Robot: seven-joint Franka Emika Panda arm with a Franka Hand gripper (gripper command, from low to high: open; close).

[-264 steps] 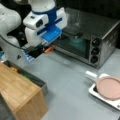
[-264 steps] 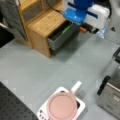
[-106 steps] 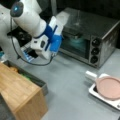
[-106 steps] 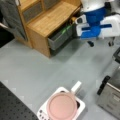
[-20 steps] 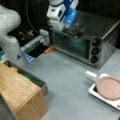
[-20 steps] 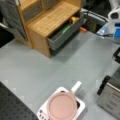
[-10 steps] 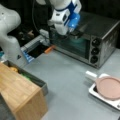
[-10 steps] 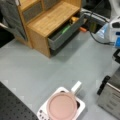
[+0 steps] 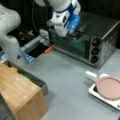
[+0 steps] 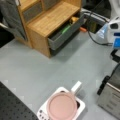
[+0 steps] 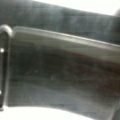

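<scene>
Since the frame of a second ago, the gripper [image 9: 75,35] has been carried a little lower, so that it is now set against the top edge of the toaster oven [image 9: 87,43] door, at the handle [image 9: 80,35]. Whether the jaws are apart or together cannot be told, since they are hidden behind the white and blue wrist. The handle is seen as a dark bar whose long axis runs along the door's upper edge, crosswise to the arm's approach, and it lies directly in front of the jaws. In the wrist view only the oven's glass door [image 11: 62,75] is shown, very close. The oven stands at the table's far right. A pink pot [image 9: 110,87] on a white hot plate lies near the table's right edge, and a wooden drawer cabinet [image 10: 50,22] stands well apart, its drawer [image 10: 65,32] open.
</scene>
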